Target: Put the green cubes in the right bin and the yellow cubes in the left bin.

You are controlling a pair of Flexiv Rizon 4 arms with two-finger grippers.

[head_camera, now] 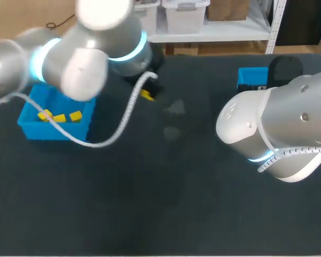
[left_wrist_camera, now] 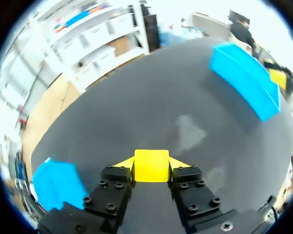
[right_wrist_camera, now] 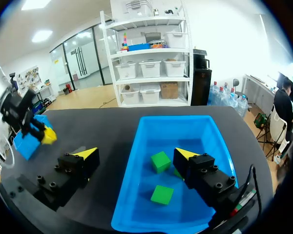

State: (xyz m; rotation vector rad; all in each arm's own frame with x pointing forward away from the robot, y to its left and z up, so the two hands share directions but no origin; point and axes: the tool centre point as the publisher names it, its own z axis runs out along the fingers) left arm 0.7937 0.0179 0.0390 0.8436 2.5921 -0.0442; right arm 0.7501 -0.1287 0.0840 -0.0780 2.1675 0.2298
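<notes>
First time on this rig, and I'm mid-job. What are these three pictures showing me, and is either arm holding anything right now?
Two robot arms work at a dark table. The head view looks down from above. The two round views come from a camera on each wrist. The left gripper is shut on a yellow cube. The left bin already holds yellow cubes. The right gripper is open and empty above the right bin, which holds green cubes.
</notes>
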